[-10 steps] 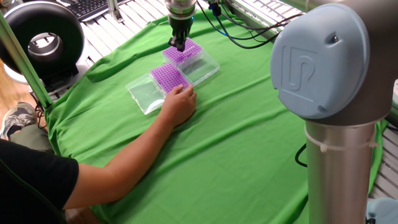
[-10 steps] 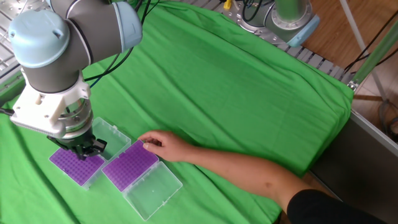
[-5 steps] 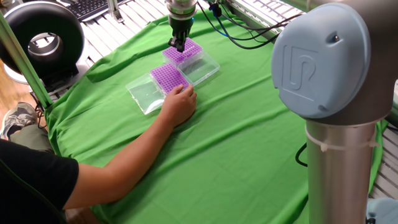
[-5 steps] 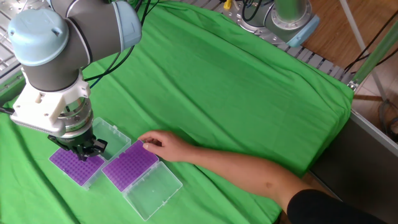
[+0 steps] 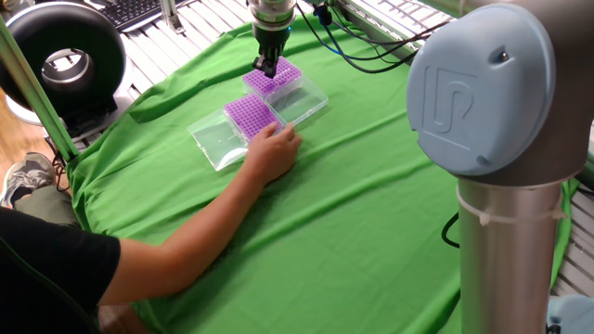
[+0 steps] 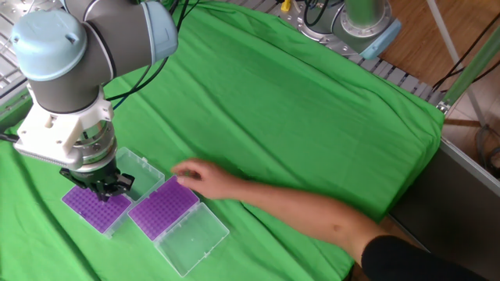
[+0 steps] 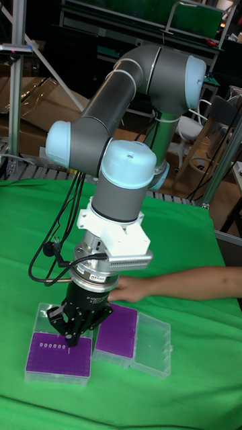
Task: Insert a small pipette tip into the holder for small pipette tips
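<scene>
A: Gripper [image 7: 69, 334] sits low over the purple rack [image 7: 58, 355], lower left of the tall view. Can't tell if it's pinching anything.

B: That person's hand [image 6: 201, 179] could nudge the neighbouring rack [image 6: 164, 206], so the tip misses its hole.

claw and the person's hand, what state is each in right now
claw: low over the purple rack, grip cannot be told.
hand: holding nothing visible, beside the other rack.
</scene>
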### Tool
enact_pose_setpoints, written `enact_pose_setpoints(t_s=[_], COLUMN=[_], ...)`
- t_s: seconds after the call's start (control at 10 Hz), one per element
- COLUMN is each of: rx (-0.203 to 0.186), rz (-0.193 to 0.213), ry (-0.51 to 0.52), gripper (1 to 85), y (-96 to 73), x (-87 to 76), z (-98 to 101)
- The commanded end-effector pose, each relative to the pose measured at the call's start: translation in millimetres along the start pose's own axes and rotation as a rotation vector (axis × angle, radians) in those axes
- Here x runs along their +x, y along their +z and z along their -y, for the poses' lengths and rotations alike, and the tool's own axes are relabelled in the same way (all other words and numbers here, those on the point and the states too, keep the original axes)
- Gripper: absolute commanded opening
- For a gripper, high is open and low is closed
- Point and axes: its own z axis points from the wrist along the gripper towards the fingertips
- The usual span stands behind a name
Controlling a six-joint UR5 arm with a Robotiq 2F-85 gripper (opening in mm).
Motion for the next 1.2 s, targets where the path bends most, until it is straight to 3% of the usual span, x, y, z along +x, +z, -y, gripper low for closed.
enact_pose_setpoints(t_s=[0.0,0.5,1.1], rx=[-0.001,0.003,0.006], rz=[-0.005,-0.041,-0.037], ry=[0.012,0.025,0.022], gripper=[1.0,1.0,1.0], y=[-1.5,-8.5,-2.4], x=[1.6,7.8,6.2], z=[1.1,0.0,0.8])
